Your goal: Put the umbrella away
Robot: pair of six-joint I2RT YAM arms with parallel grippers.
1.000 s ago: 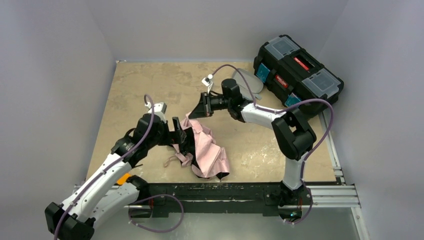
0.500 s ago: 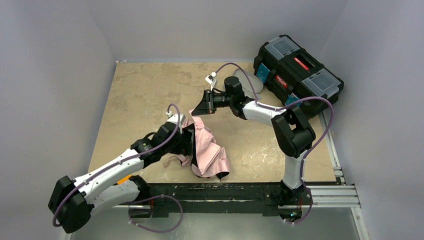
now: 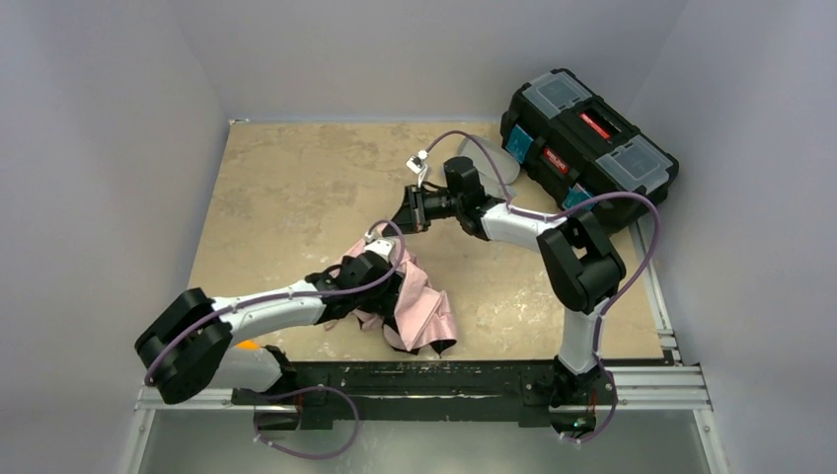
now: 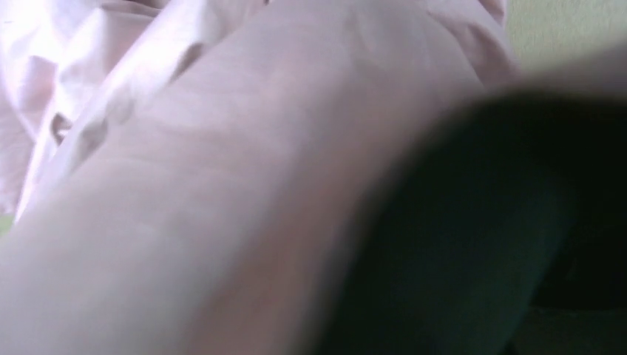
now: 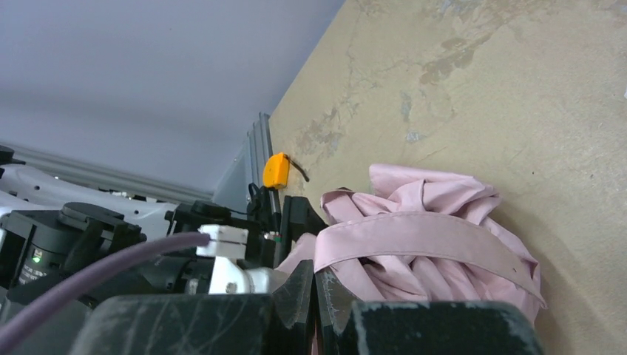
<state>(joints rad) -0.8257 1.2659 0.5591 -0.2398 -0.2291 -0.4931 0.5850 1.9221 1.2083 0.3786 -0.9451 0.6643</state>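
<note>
Nearest to us, the black and silver aluminium rail [image 3: 444, 378] that carries both arm bases runs along the front edge of the worn tan tabletop [image 3: 286, 188], with a small orange piece [image 3: 247, 348] by the left arm's base. Just beyond the rail, near the middle of the table, lies the compact folding umbrella with its pale pink fabric canopy [image 3: 426, 311], collapsed into a crumpled heap with a dark edge of black lining showing at its near end. The left arm stretches low across from the left, and the left gripper [image 3: 388, 286] is pushed into the left side of that heap. Its jaws stand wide apart, and its own camera is filled with blurred pink cloth and a dark shape, so we cannot tell whether the fingers enclose any part of the umbrella. From the right wrist we see a flat pink band lying across the bunched fabric, with the left gripper's black fingers against the cloth. Farther back, the right gripper [image 3: 410, 210] hangs above the table just beyond the umbrella, apart from it, its two fingers pressed together with nothing between them. Behind the right wrist, a grey oval hard case [image 3: 496, 163] rests on the table, partly hidden by the arm. At the far right corner sits a black plastic toolbox with clear lid compartments and teal latches [image 3: 589, 138], close beside the case.
</note>
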